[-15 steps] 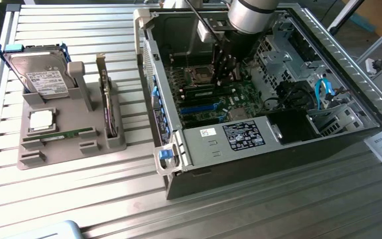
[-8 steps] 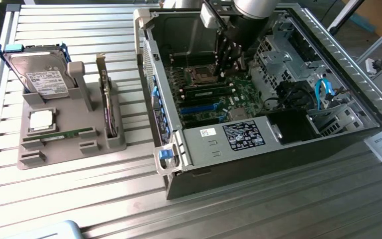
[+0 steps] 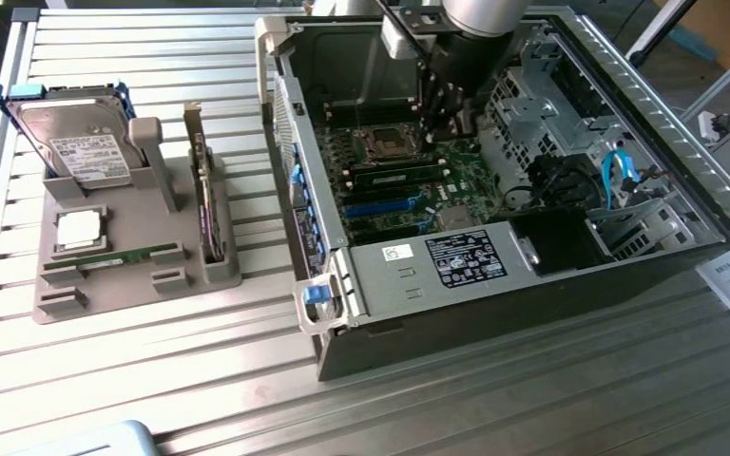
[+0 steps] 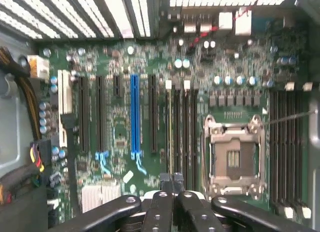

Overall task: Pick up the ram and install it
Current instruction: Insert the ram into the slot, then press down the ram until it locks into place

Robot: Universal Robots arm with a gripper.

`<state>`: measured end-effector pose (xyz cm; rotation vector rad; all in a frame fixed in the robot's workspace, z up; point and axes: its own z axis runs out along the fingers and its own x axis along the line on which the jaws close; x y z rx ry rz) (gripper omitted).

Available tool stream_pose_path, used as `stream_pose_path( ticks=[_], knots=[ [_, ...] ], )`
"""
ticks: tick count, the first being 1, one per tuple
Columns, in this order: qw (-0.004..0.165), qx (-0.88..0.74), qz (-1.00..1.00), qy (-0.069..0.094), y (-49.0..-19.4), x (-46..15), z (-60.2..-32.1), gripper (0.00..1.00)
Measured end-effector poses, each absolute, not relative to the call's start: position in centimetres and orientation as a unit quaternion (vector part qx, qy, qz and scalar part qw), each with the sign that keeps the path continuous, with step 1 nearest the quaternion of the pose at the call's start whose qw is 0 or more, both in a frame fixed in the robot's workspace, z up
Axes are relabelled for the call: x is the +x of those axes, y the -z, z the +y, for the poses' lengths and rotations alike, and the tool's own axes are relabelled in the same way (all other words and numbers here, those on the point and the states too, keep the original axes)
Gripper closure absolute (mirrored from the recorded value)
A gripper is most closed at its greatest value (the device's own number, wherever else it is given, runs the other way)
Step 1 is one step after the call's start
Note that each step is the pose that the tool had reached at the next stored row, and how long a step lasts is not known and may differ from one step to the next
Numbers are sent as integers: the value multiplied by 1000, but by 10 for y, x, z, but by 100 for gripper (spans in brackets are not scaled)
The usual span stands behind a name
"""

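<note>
1. The claw (image 4: 172, 178) has its two fingertips pressed together with nothing visible between them; in the exterior view it (image 3: 448, 123) hangs from the arm down inside the open computer case (image 3: 391, 285)
2. In the wrist view the closed tips sit over one end of the memory slots (image 4: 182, 127); whether they touch the board I cannot tell
3. At the exterior view's left, a grey holder (image 3: 111, 285) rests on the slatted table (image 3: 467, 399), well apart from the claw
4. A hard drive (image 3: 76, 142) stands tilted at the holder's far end
5. A small square silver processor chip (image 3: 80, 228) lies flat just in front of the drive
6. The ram (image 3: 130, 256), a thin green stick, stands on edge in the holder just beside that chip, nearer the camera, with nothing gripping it
7. A dark expansion card (image 3: 201, 180) stands on edge along the holder's right side
8. Further right, inside the case, the green motherboard (image 3: 391, 204) lies under the claw
9. A second green stick (image 3: 397, 175) shows on the board near the claw
10. The empty processor socket (image 4: 235, 152) lies just beside the memory slots, and a blue slot (image 4: 134, 114) runs on their other side
11. A blue cable (image 3: 612, 176) curves at the case's right
</note>
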<state>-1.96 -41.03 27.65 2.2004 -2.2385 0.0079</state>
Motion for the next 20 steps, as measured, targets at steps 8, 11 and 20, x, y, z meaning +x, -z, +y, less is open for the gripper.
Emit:
stream_pose_path(
  ticks=[8,11,20],
  knots=[
    [-3,719,-695,-9,-276,-20,-410,89],
    [-2,719,-695,-10,-276,-7,-410,89],
    [-2,719,-695,-9,-273,19,-410,89]
  ],
)
